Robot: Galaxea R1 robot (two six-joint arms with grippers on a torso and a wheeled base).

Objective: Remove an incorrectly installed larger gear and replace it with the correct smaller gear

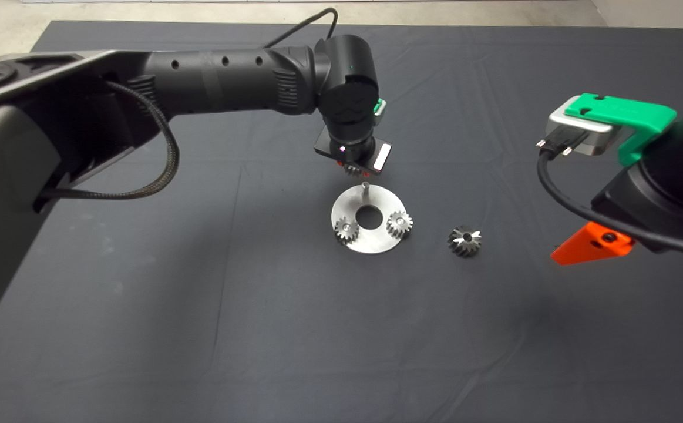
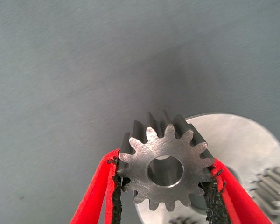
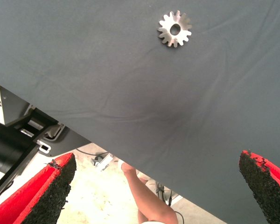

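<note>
Gear in my grip: my left gripper [image 2: 164, 186] is clamped on a small bright-silver spur gear [image 2: 164, 169] with fine even teeth, one black pad pressed on each side of it, its round bore facing down toward the desk [image 1: 141, 329]. It hangs over the far rim of the round steel plate [image 1: 370, 241] near the middle of the desk, and the thin upright steel pin [image 1: 365, 189] that I judge it must drop onto stands just below and slightly nearer the front edge. Two matching small silver gears [image 1: 346, 230] already sit on the plate's front half. The chunky steel gear with long tapered teeth [image 1: 465, 240] lies off the plate toward the right edge, near my right gripper [image 3: 154, 186], which waits there with fingers spread wide and empty.
</note>
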